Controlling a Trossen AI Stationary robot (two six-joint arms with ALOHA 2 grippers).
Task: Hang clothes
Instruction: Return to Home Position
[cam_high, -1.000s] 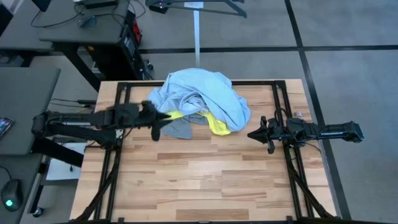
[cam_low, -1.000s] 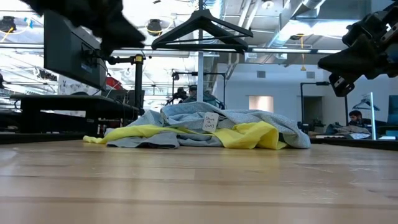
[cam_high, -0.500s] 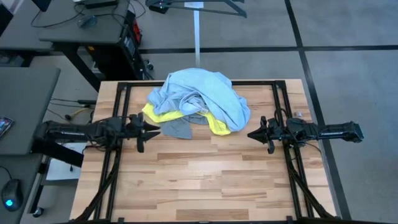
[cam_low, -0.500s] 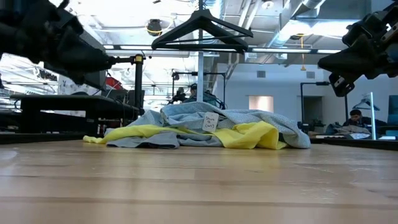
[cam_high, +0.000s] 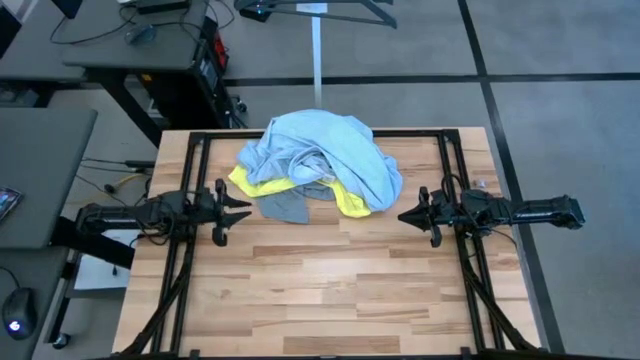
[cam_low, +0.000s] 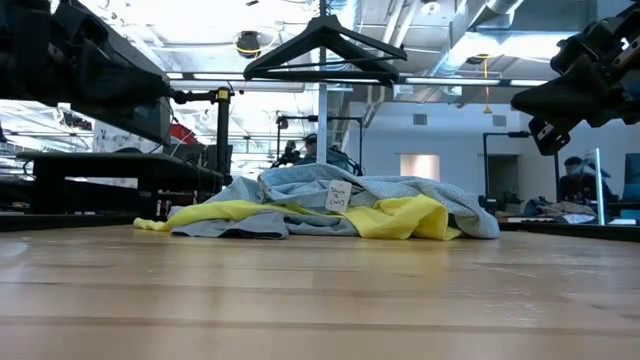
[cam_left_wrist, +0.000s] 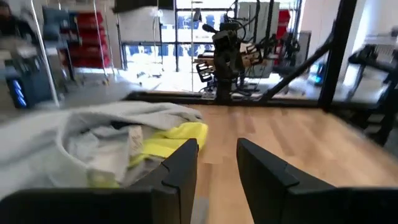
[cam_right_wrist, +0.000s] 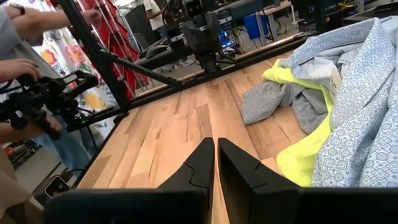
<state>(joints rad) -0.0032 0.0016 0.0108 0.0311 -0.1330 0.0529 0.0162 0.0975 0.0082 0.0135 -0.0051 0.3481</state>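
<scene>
The clothes lie in one heap at the far middle of the table, between the two arms. From above, the blue shirt covers most of the heap. The yellow tee shows along its near edge, and the grey tee sticks out at the near left. The low view adds a white tag on the heap. Behind the heap it shows a black hanger up on a rack pole, beyond the table's far edge. It also shows both arms raised off the tabletop.

The left claw hangs over the table's left side, pointing right, just left of the grey tee. Its wrist view tells that the fingers stand apart, holding nothing. The right claw is over the right side, pointing left, near the yellow tee. Its wrist view shows the fingers pressed together, holding nothing. That view also catches a person at the table's near side, holding a black control arm.
</scene>
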